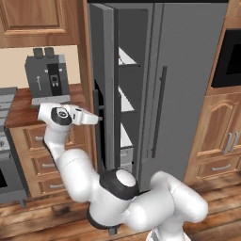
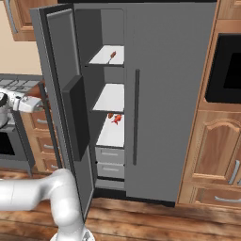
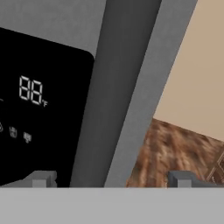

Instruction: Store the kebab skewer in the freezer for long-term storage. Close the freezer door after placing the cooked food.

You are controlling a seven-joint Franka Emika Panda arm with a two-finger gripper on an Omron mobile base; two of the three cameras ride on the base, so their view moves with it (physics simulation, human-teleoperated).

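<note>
My pincer (image 3: 111, 179) stands wide open and holds nothing. Its two small tips rise on either side of the outer edge of the freezer door (image 2: 66, 94), with the black dispenser panel (image 3: 39, 109) close on one side and the wooden floor (image 3: 175, 153) beyond on the other.

The freezer (image 2: 110, 108), the tall narrow left part of the grey fridge, stands open with white shelves showing. On the top shelf (image 2: 101, 59) lies the kebab skewer (image 2: 112, 55), a thin stick with dark red-brown chunks. A small bright red item (image 2: 116, 118) sits on a lower shelf.

So the food seems stored, and the door is what remains. I judge the door to be stiff, heavy and smooth, swinging on a hinge. A flat push on its outer face near the free edge should move it most easily; the smooth panel could let my fingers slide.
</note>
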